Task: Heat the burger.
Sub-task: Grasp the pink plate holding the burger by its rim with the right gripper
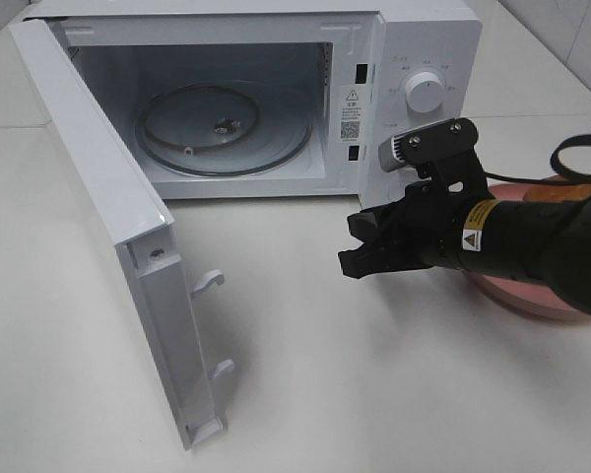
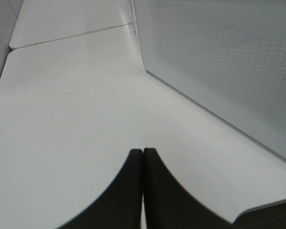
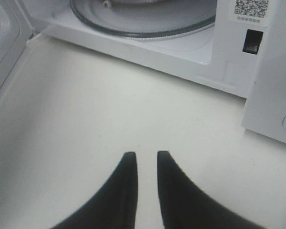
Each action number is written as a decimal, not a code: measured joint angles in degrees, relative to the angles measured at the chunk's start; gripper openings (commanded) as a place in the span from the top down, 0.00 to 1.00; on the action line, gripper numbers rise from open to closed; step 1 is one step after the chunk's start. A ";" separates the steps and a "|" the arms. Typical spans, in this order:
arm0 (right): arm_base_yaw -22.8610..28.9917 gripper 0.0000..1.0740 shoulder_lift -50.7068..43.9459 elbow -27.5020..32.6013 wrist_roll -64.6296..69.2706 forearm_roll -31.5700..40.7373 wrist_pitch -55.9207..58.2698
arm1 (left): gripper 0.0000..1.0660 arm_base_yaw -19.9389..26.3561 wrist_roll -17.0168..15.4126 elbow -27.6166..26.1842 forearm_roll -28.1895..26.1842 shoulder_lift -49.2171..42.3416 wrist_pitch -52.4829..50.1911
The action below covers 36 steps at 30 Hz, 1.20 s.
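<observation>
A white tabletop (image 1: 305, 394) carries an open microwave (image 1: 424, 39), seen from high up.

Far left, outside the high view, the left fingers (image 2: 126, 191) appear only in the left wrist view. They are two dark curved tips pressed together with nothing between them, well above the bare tabletop. Beside them stands a white panel with a fine dotted pattern (image 2: 219, 57).

In the high view the microwave door (image 1: 108, 227) swings wide open toward the near left, with its latch hooks showing on the inner edge. Inside the cavity lies a round glass turntable (image 1: 222, 123), with nothing on it. Right of the cavity is the control panel with a round dial (image 1: 425, 95).

Near and right of the opening, the right arm reaches in from the right edge. The right fingers (image 1: 362, 262) point left above the tabletop, in front of the control panel. The right wrist view shows what the high view leaves unclear: those fingers (image 3: 119, 191) stand slightly apart with a narrow gap, holding nothing. Beyond them are the cavity's front sill, the turntable rim and a QR sticker (image 3: 251, 9).

Behind and under the right arm a pink plate (image 1: 532, 296) sits on the tabletop at the far right, mostly hidden. The burger's bun shows only in part, since the arm covers much of the plate's top.
</observation>
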 measured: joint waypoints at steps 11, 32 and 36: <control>0.00 0.83 -8.08 -8.59 -0.52 -5.56 35.52 | 1.00 0.00 0.00 0.00 0.00 0.00 0.00; 0.00 0.44 -9.57 -19.02 -10.94 13.87 70.53 | 1.00 0.00 0.00 0.00 0.00 0.00 0.00; 0.00 0.35 -9.00 -19.02 -10.77 13.64 71.79 | 1.00 0.00 0.00 0.00 0.00 0.00 0.00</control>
